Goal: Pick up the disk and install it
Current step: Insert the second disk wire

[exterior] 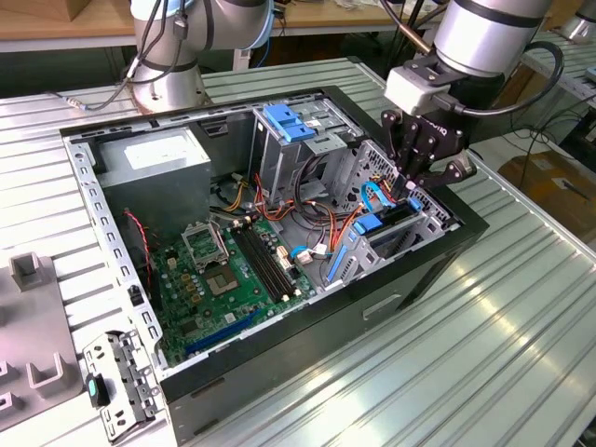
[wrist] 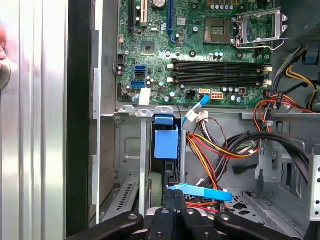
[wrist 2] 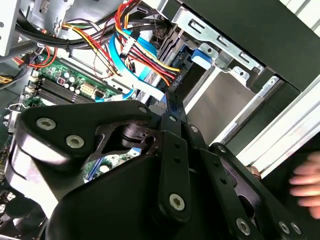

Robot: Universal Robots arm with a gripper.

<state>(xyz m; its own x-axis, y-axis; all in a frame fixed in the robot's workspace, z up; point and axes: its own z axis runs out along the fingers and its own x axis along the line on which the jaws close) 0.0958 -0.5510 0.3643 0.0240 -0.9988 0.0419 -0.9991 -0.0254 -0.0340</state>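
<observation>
1. In the exterior view, the gripper [exterior: 416,182] hangs over the drive cage at the open computer case's [exterior: 279,363] corner on the exterior view's right, its black linkages reaching down among the cables.
2. The disk [exterior: 386,223] sits on edge in that cage, directly under the fingertips; its blue rail and dark body show between the grey metal walls.
3. In the first wrist view, the disk [wrist: 165,150] stands in a narrow slot just beyond the fingertips [wrist: 172,197], blue plastic tab on its far end (the dark body runs down into the slot).
4. The fingers are drawn close together, tips meeting at the disk's top edge; they do not pinch it.
5. A flat blue cable [wrist: 200,191] crosses just beside the fingertips.
6. The green motherboard [wrist: 200,50] lies beyond the cage, well apart from the gripper.
7. In the second wrist view, the gripper [wrist 2: 172,107] points at the disk's [wrist 2: 182,75] dark edge beside orange and red wires [wrist 2: 145,55].
</observation>
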